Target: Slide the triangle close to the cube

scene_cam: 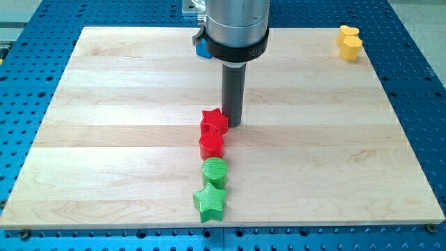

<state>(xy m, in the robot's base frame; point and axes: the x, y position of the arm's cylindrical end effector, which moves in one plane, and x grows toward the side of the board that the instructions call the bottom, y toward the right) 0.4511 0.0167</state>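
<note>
red blocks 2: red star (214,120), red cylinder (211,144) | green 2 | yellow 1 | my tip (233,124) beside star | no gripper visible

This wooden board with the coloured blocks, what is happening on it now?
My tip rests on the wooden board, right beside the red star, at its right. Below the star, a red cylinder, a green cylinder and a green star form a column. A yellow block sits at the top right corner. A blue block shows partly behind the arm.

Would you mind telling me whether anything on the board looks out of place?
One thing: the yellow block sits alone at the view's top right corner, just inside the board edge. My tip rests beside the red star.
</note>
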